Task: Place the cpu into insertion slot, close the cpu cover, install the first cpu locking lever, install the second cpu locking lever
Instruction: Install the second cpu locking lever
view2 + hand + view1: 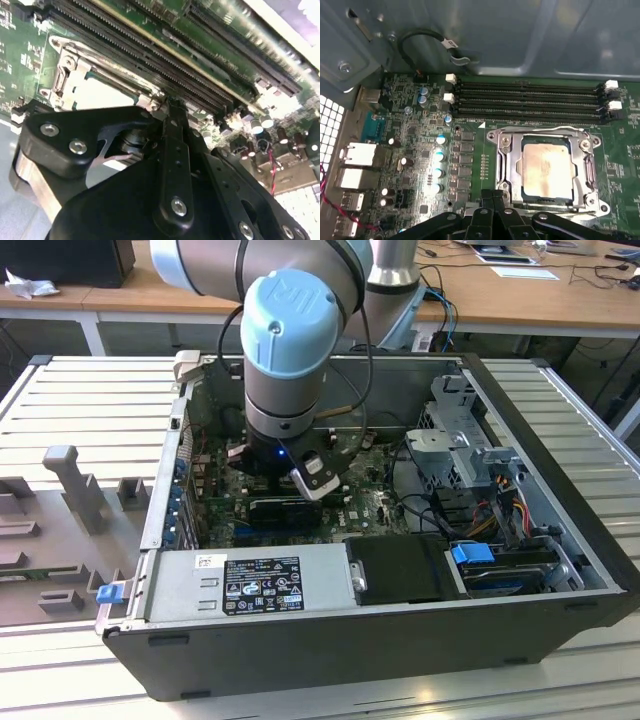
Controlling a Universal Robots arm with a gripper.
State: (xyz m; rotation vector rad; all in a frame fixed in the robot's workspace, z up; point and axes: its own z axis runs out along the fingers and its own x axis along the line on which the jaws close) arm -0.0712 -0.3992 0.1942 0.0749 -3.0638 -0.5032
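The tool (492,200), fingers together on nothing, hangs just beside the cpu cover (507,165) closed over the cpu (545,167); memory slots (525,102) lie beyond.

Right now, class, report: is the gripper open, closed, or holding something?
Gripper: jaws closed, at the edge of the cpu cover; they pinch nothing.

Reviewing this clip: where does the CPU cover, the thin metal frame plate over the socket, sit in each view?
Exterior view: the spot lies under the arm's wrist.
First wrist view: the square metal cpu cover lies closed around the silver cpu.
Second wrist view: the cover is just beyond the gripper.
Shared landmark: the long black memory slots.
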